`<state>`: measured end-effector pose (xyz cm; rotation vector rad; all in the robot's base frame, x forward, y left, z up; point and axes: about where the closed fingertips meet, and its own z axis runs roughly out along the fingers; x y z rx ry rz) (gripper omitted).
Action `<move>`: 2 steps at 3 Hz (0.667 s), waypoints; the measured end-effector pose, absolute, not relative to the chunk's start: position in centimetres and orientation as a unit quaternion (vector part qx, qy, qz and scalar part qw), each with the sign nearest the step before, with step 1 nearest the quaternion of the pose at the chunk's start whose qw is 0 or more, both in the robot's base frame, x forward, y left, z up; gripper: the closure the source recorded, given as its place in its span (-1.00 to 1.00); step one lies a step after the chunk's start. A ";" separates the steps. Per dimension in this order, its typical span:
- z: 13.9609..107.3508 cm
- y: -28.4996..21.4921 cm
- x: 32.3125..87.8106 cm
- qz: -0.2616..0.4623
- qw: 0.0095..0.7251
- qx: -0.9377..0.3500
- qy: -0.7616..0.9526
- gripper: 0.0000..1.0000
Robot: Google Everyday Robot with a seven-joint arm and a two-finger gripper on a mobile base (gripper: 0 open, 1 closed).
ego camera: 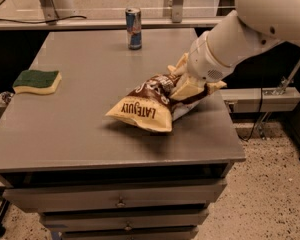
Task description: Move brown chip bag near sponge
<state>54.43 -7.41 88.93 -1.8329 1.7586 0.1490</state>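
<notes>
Brown chip bag point(145, 106): light, mostly air and chips, with thin crinkly film that is slick and deforms under any squeeze, so the contents would likely crush if pinched mid-body. Best hold is probably the flat sealed end or a fold of film near it, not the puffed middle. Look: pillow shape, dark brown centre with white script, pale yellow end printed "LATE JULY" facing the camera. It sits on the right-front part of the desk point(90, 134), near end down, far end tilted up. The gripper point(182, 81) is at that raised right end and looks clamped on the bag's film. The sponge point(37, 80), green top over yellow, lies well apart at the desk's left edge. A can point(133, 28) stands at the back.
</notes>
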 end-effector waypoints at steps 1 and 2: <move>90.5 -4.4 55.8 0.063 0.317 -0.698 0.639 1.00; 92.1 -0.3 57.2 0.080 0.347 -0.706 0.612 1.00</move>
